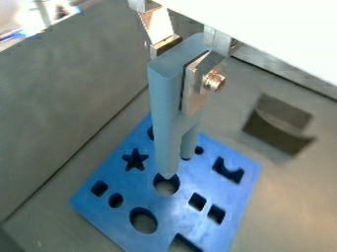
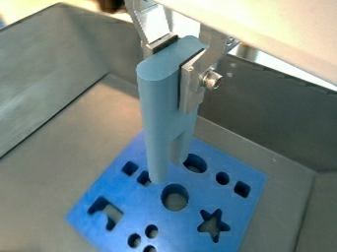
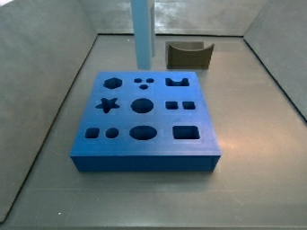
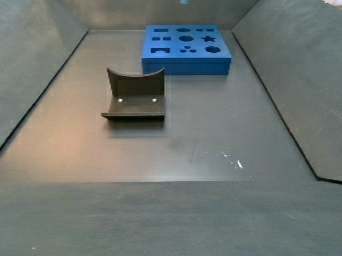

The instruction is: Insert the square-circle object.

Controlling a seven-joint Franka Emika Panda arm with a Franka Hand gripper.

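Note:
The square-circle object (image 1: 168,108) is a tall light-blue bar that hangs upright; it also shows in a wrist view (image 2: 161,118) and in a side view (image 3: 142,31). My gripper (image 1: 182,61) is shut on its upper end, with a silver finger plate on each side, as a wrist view (image 2: 176,59) also shows. Its two prongs point down over the dark-blue block (image 1: 168,209) near a round hole (image 1: 166,182). I cannot tell whether the prongs touch the block. The block shows in both side views (image 3: 144,162) (image 4: 187,68). The gripper itself is out of both side views.
A small brown U-shaped piece (image 3: 188,54) stands on the grey floor beyond the block, also seen in a side view (image 4: 134,95) and in a wrist view (image 1: 281,123). Grey sloping walls (image 3: 48,108) enclose the floor on all sides.

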